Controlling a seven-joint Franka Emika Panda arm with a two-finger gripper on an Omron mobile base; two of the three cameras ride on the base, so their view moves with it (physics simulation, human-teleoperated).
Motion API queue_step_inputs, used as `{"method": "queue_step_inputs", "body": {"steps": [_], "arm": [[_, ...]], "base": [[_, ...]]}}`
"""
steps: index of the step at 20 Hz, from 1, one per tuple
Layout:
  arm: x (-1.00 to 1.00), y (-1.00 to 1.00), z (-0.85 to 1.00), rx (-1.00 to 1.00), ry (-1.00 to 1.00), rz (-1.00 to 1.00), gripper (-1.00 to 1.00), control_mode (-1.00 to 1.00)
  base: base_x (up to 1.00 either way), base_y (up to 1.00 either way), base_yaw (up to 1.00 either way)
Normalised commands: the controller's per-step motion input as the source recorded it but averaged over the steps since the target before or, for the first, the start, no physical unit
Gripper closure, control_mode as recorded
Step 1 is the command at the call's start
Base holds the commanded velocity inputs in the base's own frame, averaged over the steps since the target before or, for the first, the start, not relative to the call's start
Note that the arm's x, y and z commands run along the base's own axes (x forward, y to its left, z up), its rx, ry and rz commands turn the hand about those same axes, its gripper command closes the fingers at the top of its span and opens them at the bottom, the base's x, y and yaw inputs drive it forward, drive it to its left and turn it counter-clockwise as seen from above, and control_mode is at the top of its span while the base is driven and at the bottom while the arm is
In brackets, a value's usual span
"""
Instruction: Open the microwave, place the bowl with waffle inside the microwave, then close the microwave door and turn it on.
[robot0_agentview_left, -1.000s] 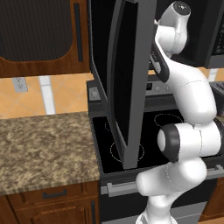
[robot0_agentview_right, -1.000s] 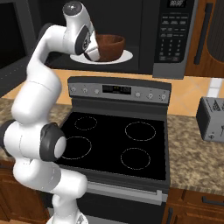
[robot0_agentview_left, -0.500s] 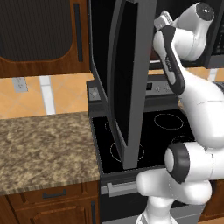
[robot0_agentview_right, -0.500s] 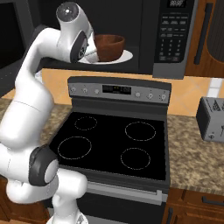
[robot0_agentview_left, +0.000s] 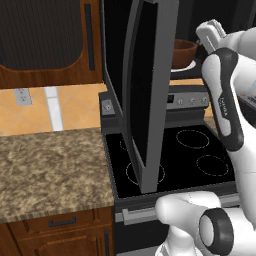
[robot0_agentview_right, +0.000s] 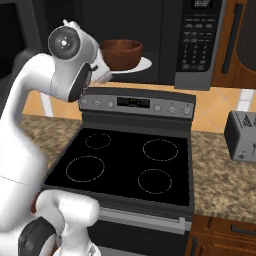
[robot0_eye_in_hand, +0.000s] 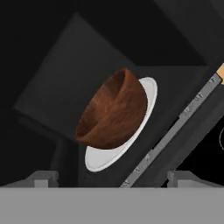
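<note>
Microwave door (robot0_agentview_left: 145, 90) hangs wide open, swung out to the left of the microwave (robot0_agentview_right: 150, 35) cavity, edge-on over the stove (robot0_agentview_right: 125, 165) below. Wooden bowl (robot0_agentview_right: 121, 54) sits upright on the white turntable plate (robot0_agentview_right: 142, 65) inside the microwave, roughly centred on the plate; same in the hand view, bowl (robot0_eye_in_hand: 113, 111) on plate (robot0_eye_in_hand: 105, 155). Waffle isn't discernible inside the bowl from these angles. Gripper (robot0_eye_in_hand: 111, 177) is just outside the microwave mouth, pointed at the bowl, fingers (robot0_eye_in_hand: 41, 177) spread wide apart, nothing between them, well clear of the bowl. Control panel (robot0_agentview_right: 200, 30) is on the microwave's right side. Toaster (robot0_agentview_right: 241, 136) stands on the counter (robot0_agentview_right: 225, 175), down and right of the microwave.
</note>
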Motion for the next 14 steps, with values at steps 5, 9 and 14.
{"method": "queue_step_inputs", "body": {"steps": [5,9,14], "arm": [[-1.0,-0.02,0.11,-0.55,-0.29,0.07,-1.0,-1.0],[-1.0,0.0,0.08,-0.43,-0.23,0.0,-1.0,-1.0],[-0.91,0.18,0.25,-0.15,-0.01,0.0,-1.0,-1.0]], "base": [[0.0,0.0,0.0],[0.0,0.0,0.0],[0.0,0.0,0.0]]}}
